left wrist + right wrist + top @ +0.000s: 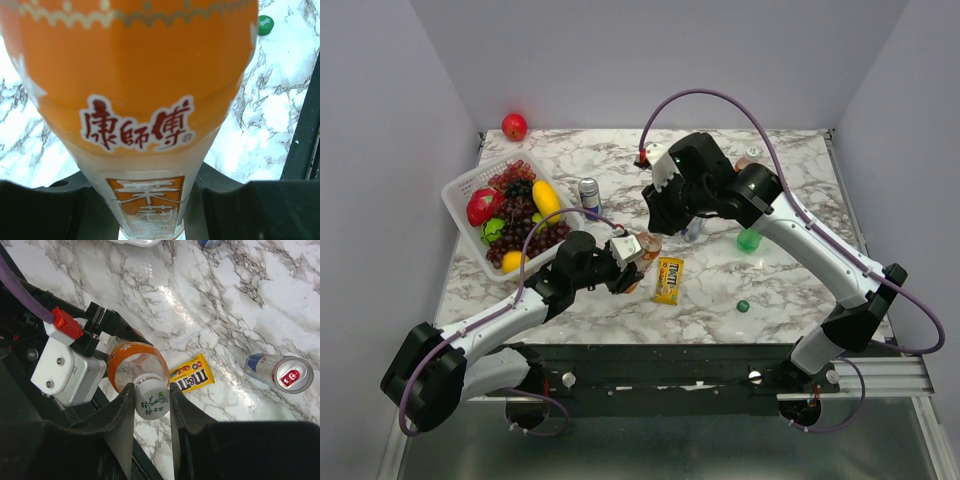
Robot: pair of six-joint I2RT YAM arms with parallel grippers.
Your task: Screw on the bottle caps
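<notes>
White cap (152, 400) sits atop bottle (131, 361), between right end effector (151, 394) fingers (120, 422).

Glossy marble-look tabletop (240, 305), clear plastic bottle (131, 362), white plastic cap (152, 401), shiny metal can (277, 372), glossy candy wrapper (192, 376)

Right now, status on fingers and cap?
Left fingers shut on orange bottle. Right fingers shut on white cap atop its neck. Green cap loose on table, away from both.
</notes>
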